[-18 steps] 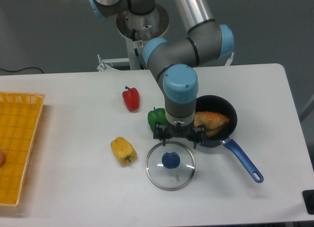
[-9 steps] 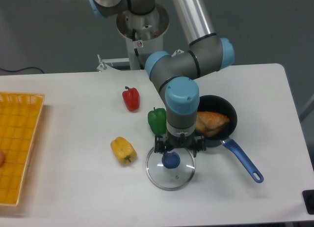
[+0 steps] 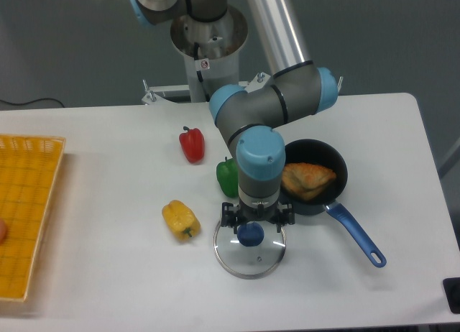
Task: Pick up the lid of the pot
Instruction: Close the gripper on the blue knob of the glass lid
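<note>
Looks like the lining-up step tbh, the gripper (image 3: 257, 217) has its jaws wide apart with nothing gripped, and the glass lid (image 3: 248, 264) sits near the black pan (image 3: 332, 158), camera side, so next it probably lowers and squeezes the blue knob (image 3: 250, 235).

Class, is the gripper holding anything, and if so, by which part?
Nothing is held: the gripper is open above the pot lid, its blue knob not gripped.
</note>
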You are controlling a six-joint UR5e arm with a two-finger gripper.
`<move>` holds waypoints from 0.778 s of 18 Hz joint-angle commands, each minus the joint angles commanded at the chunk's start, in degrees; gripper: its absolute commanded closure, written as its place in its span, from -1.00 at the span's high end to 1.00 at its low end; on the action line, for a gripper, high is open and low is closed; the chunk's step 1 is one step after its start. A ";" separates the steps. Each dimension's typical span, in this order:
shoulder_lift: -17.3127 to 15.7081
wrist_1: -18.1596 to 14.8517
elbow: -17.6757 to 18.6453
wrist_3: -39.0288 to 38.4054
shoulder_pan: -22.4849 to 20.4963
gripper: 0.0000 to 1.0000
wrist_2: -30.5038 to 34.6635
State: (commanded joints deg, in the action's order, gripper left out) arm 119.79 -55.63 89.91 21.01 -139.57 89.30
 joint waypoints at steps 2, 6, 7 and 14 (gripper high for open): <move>0.09 0.00 0.00 0.00 0.00 1.00 -0.17; 0.44 0.18 0.00 0.00 0.00 1.00 -0.26; 0.79 0.18 0.00 0.00 0.00 1.00 -0.26; 2.81 0.35 -0.88 0.18 0.44 1.00 -0.35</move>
State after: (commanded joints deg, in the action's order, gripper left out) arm 122.61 -55.28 89.03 21.18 -139.13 88.95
